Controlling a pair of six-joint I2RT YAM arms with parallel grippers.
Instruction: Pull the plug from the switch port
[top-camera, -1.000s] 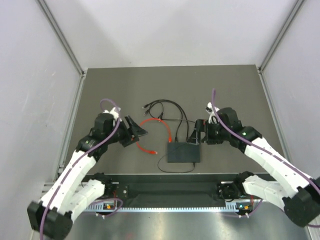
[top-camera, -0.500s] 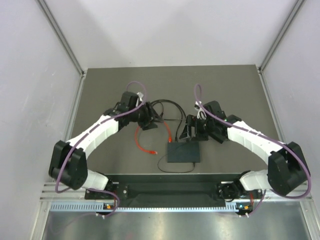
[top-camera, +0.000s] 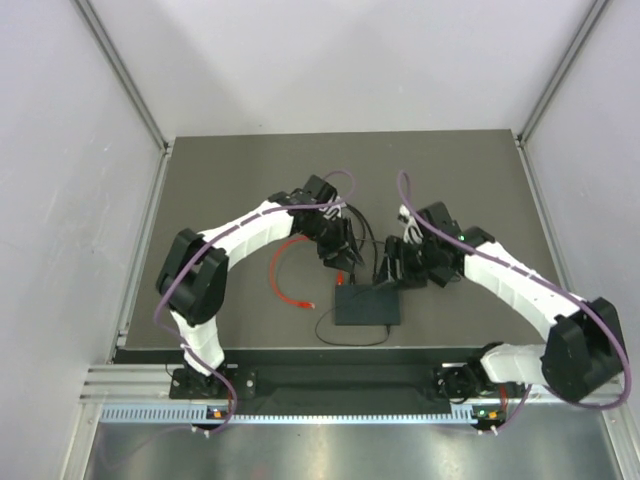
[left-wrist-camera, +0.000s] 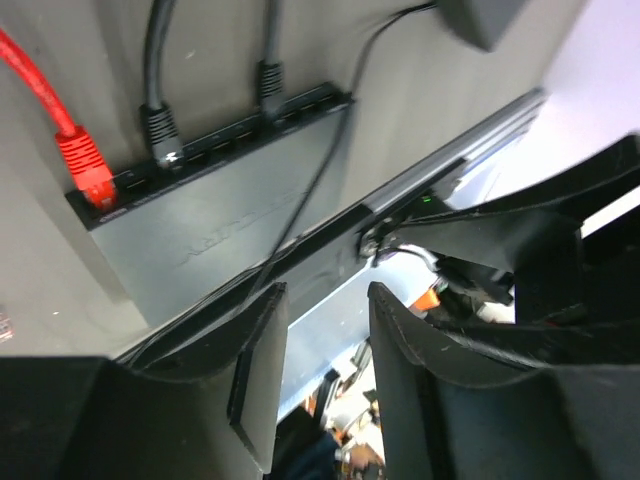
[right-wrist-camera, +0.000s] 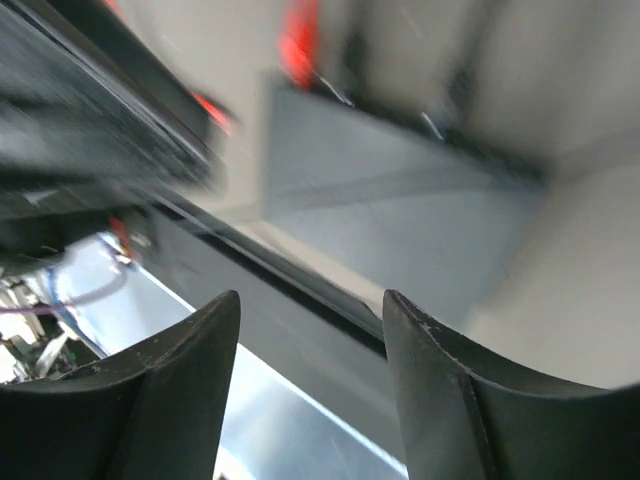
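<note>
Hovering above the switch (top-camera: 367, 304), near the middle of the table's (top-camera: 220, 180) near edge, the left gripper (left-wrist-camera: 322, 330) and right gripper (right-wrist-camera: 310, 310) are both spread and empty. You appear to be at the approach step; next, align the left gripper's fingers around the red plug (left-wrist-camera: 85, 170) and pinch.

The left gripper (top-camera: 338, 256) hangs over the far left corner of the switch (top-camera: 367, 304). A red plug (top-camera: 341, 280) sits just nearside of its tip, at the switch's far edge. The red cable (top-camera: 285, 255) loops off to this gripper's left across the table (top-camera: 230, 170). The right gripper (top-camera: 392, 266) is just beyond the switch's far right corner, beside black cables (top-camera: 352, 222) trailing away behind both grippers.
</note>
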